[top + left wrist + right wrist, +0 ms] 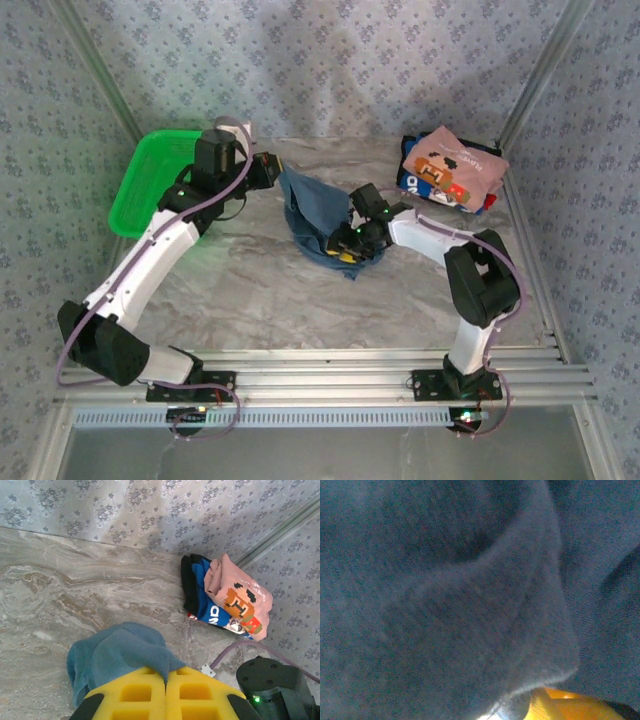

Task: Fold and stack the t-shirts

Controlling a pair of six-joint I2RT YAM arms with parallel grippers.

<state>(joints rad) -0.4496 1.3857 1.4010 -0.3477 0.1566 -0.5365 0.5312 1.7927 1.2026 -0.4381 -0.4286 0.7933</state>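
While the left gripper (165, 676) is pinching a fold of the teal-blue t-shirt (312, 212) between its yellow fingers (135, 696), pressed together on the cloth, the shirt is lying bunched in the middle of the table (230, 290) with its far left corner lifted. The right gripper (351, 247) is sitting in the shirt's near right edge, cloth draping over it, its fingers at least partly open, though I cannot tell whether they are moving. The pink t-shirt (455, 165) is resting folded on the dark blue t-shirts (413, 182) in the far right corner, well apart.
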